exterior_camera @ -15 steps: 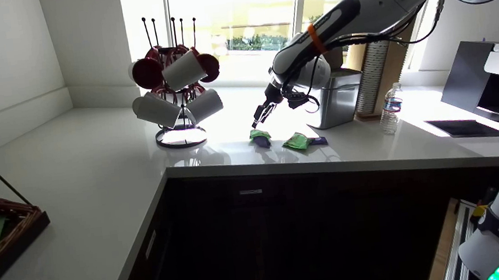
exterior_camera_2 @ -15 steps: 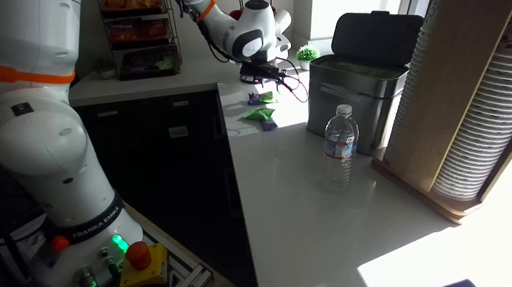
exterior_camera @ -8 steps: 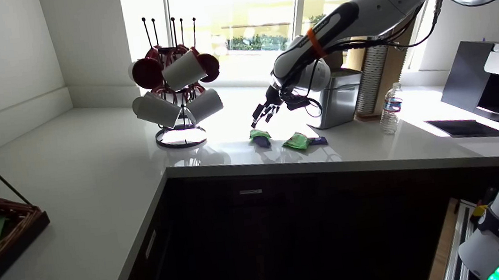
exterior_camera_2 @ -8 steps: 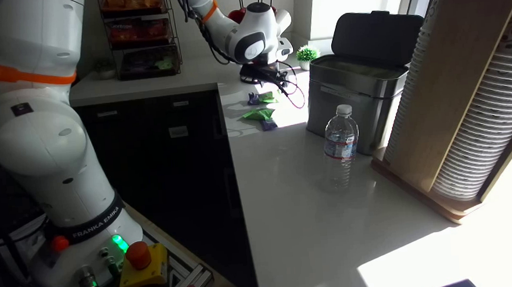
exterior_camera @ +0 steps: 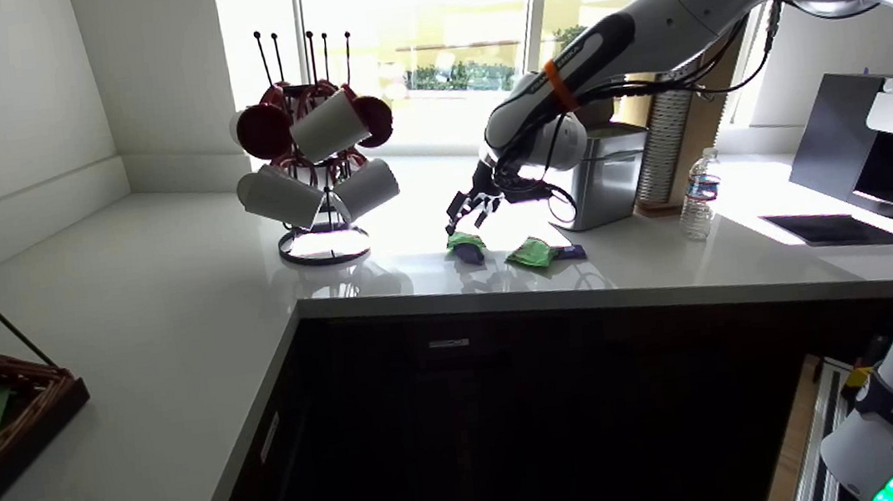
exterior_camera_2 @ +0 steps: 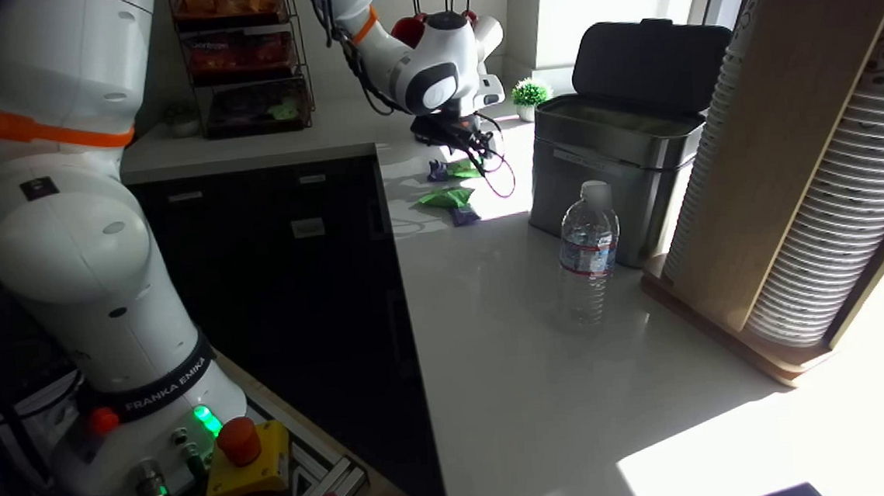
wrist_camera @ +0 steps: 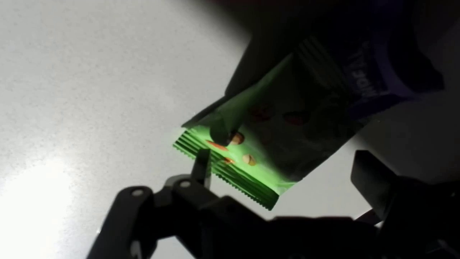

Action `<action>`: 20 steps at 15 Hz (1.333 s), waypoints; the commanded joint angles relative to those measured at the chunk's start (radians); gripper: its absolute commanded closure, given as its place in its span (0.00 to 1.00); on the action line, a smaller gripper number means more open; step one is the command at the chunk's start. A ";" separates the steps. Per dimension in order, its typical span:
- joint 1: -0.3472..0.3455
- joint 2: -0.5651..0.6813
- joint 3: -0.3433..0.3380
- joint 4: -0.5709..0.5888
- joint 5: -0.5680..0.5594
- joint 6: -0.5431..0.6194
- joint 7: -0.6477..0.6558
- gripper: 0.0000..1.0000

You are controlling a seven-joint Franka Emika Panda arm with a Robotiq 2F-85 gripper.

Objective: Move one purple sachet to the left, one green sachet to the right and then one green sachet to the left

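Note:
Two pairs of small sachets lie on the white counter. The pair nearer the mug rack has a green sachet (exterior_camera: 462, 239) (exterior_camera_2: 464, 169) touching a dark purple sachet (exterior_camera: 469, 255) (exterior_camera_2: 437, 171). The other pair has a green sachet (exterior_camera: 532, 253) (exterior_camera_2: 446, 197) touching a purple sachet (exterior_camera: 570, 252) (exterior_camera_2: 464, 215). My gripper (exterior_camera: 466, 224) is open and empty, just above the pair nearer the rack. In the wrist view the open gripper (wrist_camera: 283, 155) has its left fingertip over the crimped end of a green sachet (wrist_camera: 251, 158); a purple sachet (wrist_camera: 370, 77) lies beyond, in shadow.
The mug rack (exterior_camera: 325, 256) stands beside the gripper. A steel bin (exterior_camera_2: 608, 182) with its lid up, a water bottle (exterior_camera_2: 588, 249) and a cup holder (exterior_camera_2: 725, 181) stand along the counter. A snack rack (exterior_camera_2: 251, 74) and a small plant (exterior_camera_2: 530, 95) are farther back.
My gripper has come down slightly toward the green sachet. The hand has turned, with its cable loop swinging round, and the fingertips look farther apart. The sachets have not moved.

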 commanded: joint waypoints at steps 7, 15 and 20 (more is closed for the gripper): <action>0.025 0.012 -0.033 0.001 -0.092 -0.023 0.059 0.58; 0.014 -0.028 -0.037 -0.013 -0.093 -0.018 0.071 0.97; 0.014 -0.060 0.001 -0.003 -0.074 -0.002 0.047 0.95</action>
